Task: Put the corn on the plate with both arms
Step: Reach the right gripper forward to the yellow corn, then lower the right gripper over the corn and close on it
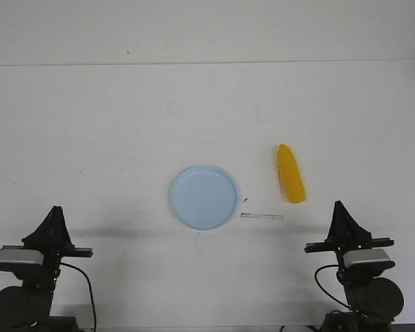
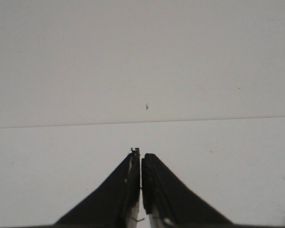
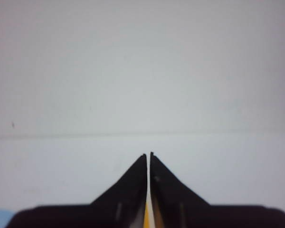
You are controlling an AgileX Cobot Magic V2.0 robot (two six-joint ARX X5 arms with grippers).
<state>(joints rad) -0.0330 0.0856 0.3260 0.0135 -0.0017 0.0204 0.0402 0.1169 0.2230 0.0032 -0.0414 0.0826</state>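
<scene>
The yellow corn (image 1: 290, 173) lies on the white table, right of centre, pointed end away from me. The pale blue plate (image 1: 204, 196) sits empty at the table's middle, left of the corn. My left gripper (image 1: 56, 210) is shut and empty at the near left, well away from the plate; in the left wrist view (image 2: 141, 154) its fingers meet over bare table. My right gripper (image 1: 339, 205) is shut and empty at the near right, a little nearer me than the corn. In the right wrist view (image 3: 148, 154) a sliver of the corn (image 3: 147, 219) shows through the slit between the fingers.
A thin pale strip (image 1: 261, 216) lies on the table between the plate and the right gripper, with a small dark speck (image 1: 245, 200) by the plate's rim. The table's far edge (image 1: 207, 63) meets a white wall.
</scene>
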